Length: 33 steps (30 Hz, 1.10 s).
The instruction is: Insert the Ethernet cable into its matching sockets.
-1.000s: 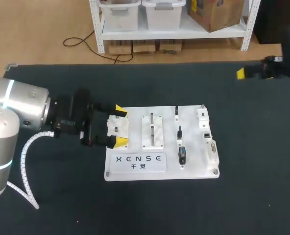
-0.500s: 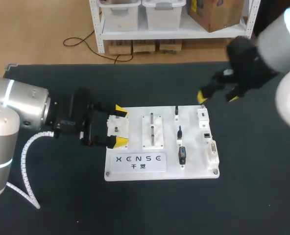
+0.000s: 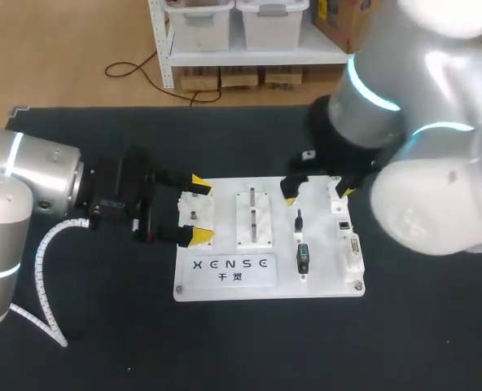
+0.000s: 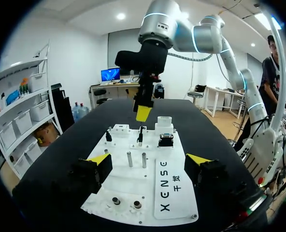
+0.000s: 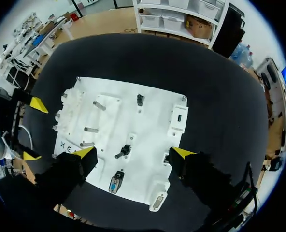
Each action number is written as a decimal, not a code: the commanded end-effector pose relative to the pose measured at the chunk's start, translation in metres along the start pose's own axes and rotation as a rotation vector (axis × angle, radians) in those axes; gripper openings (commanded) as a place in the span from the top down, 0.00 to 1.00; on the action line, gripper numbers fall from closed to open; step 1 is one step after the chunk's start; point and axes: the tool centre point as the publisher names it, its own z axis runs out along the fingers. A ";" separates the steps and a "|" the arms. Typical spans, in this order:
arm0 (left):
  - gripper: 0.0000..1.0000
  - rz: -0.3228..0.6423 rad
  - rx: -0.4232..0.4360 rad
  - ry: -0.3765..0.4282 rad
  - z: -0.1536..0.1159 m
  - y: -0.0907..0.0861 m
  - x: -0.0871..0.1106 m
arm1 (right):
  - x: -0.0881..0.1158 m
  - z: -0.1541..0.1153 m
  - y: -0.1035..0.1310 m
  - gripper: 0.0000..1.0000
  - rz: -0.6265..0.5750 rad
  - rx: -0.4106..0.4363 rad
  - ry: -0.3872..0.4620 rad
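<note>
**Nothing plugged in yet: both claws empty over the connector board**

The task looks to be at its very start. The right gripper [image 3: 317, 194] hangs above the white connector board [image 3: 322, 273] with its yellow-tipped fingers spread wide and nothing between them. In its own wrist view, a short dark plug [image 5: 125, 151] stands on the board directly under the gap of the right gripper. A second plug [image 5: 140, 100] sits farther ahead and a bluish connector [image 5: 115, 185] nearer back. Which of these is the Ethernet cable's end cannot be told. A small dark socket [image 5: 166, 158] lies just beside one finger.

The left gripper [image 3: 197, 208] is also wide open and holds nothing, its fingers either side of a white block [image 3: 194, 213] at the board's end.

Grasping, aligning and seating the plug all appear to remain.
</note>
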 end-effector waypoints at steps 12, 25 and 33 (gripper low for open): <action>0.00 0.002 -0.003 -0.005 0.000 -0.001 0.002 | 0.007 0.035 0.010 0.00 0.078 0.123 0.069; 0.00 0.002 -0.003 -0.005 0.000 -0.001 0.002 | 0.010 0.041 0.014 0.03 0.102 0.120 0.079; 0.00 0.002 -0.003 -0.005 0.000 -0.001 0.002 | 0.015 0.044 0.013 0.35 0.106 0.121 0.097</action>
